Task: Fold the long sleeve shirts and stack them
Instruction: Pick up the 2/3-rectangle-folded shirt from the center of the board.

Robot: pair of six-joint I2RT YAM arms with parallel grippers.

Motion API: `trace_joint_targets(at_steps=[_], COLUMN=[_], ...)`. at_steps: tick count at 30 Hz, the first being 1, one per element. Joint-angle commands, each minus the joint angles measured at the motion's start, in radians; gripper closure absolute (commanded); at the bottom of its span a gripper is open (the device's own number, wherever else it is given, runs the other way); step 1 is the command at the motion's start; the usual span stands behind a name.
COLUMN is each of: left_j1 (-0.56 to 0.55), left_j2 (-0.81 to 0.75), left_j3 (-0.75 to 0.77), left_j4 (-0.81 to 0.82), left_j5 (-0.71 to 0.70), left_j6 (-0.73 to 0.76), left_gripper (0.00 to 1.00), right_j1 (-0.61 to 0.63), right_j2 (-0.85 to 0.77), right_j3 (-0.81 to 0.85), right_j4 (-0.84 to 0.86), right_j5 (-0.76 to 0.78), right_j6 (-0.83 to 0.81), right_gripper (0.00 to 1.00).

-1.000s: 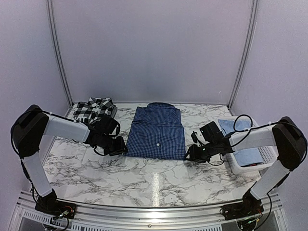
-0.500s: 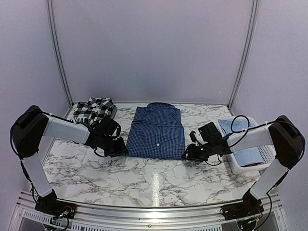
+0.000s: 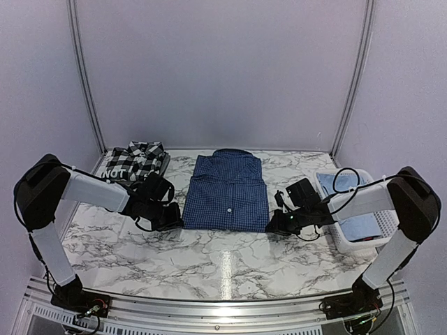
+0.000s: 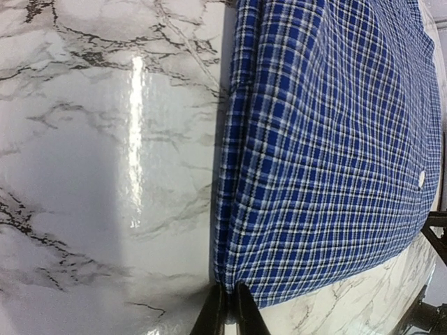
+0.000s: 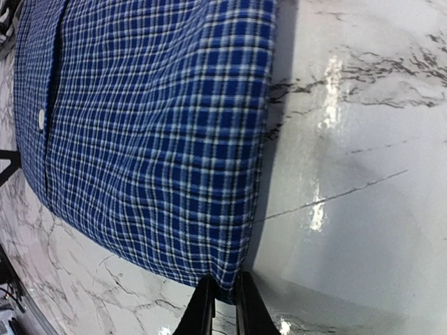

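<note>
Top external: basket [image 3: 347,246] holds pale shirt [image 3: 361,225]; left pincer [image 3: 177,222], right pincer [image 3: 272,227] pinch blue-checked shirt [image 3: 227,192].

We show the checked shirt [image 3: 227,192] in dark blue, crossed by fine lines of white and paler blue, with one white button [image 3: 229,210] on its front. The plaid shirt [image 3: 136,159] carries bold black-and-white squares. The plain shirt [image 3: 360,227] is an even pale blue, and its basket [image 3: 389,225] is white. We note a white marble-patterned table [image 3: 223,265] veined in grey and black. The left arm [image 3: 94,188] and right arm [image 3: 363,199] have white links and black joints.
</note>
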Motion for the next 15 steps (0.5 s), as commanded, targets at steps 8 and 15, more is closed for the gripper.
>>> trace_joint_targets(at_steps=[8, 15], left_j1=[-0.020, -0.079], left_j2=[-0.089, -0.247], left_j3=[-0.099, -0.191], left_j4=[-0.006, -0.048], left_j5=[0.055, 0.031], left_j6=[-0.025, -0.042], left_gripper=[1.00, 1.00], right_j1=[0.015, 0.096], right_j2=[-0.069, -0.238], right_j3=[0.006, -0.070], right_j4=[-0.066, -0.165], right_j5=[0.026, 0.065], right_j6=[-0.005, 0.013], right_gripper=[1.00, 1.00])
